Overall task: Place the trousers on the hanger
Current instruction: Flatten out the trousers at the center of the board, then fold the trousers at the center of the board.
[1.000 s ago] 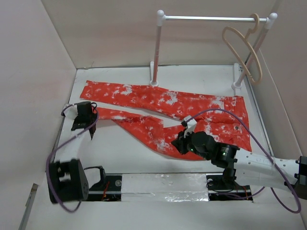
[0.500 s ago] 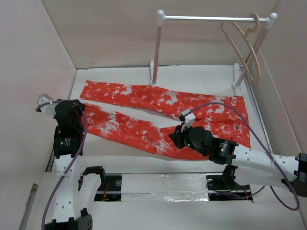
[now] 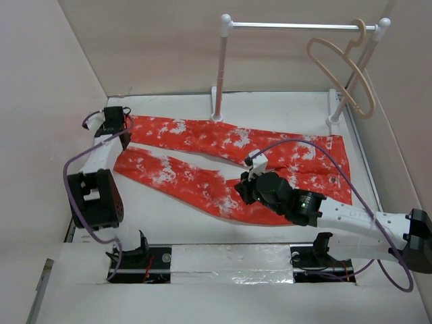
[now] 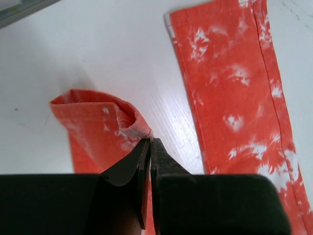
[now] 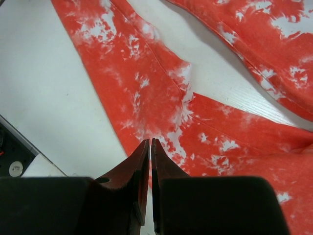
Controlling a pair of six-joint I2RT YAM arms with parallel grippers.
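Note:
The orange-red trousers (image 3: pixel 270 145) lie spread on the white table, legs pointing left. My left gripper (image 3: pixel 116 125) is at the far left by the leg ends. In the left wrist view it (image 4: pixel 150 141) is shut on a folded hem of one trouser leg (image 4: pixel 98 122); the other leg (image 4: pixel 230 73) lies flat beside it. My right gripper (image 3: pixel 246 191) is at the near leg by the crotch. In the right wrist view it (image 5: pixel 150 142) is shut, its tips empty above the trousers (image 5: pixel 146 83). The beige hanger (image 3: pixel 341 67) hangs on the rail at the far right.
A white rack with a metal rail (image 3: pixel 297 25) stands at the back, its posts (image 3: pixel 219 74) on the table. Beige walls close in the left, back and right. A purple cable (image 3: pixel 304 145) arches over the trousers.
My left gripper has swung from the middle left to the far left corner with the leg end. The near leg now lies stretched out leftward. The hanger has swayed slightly.

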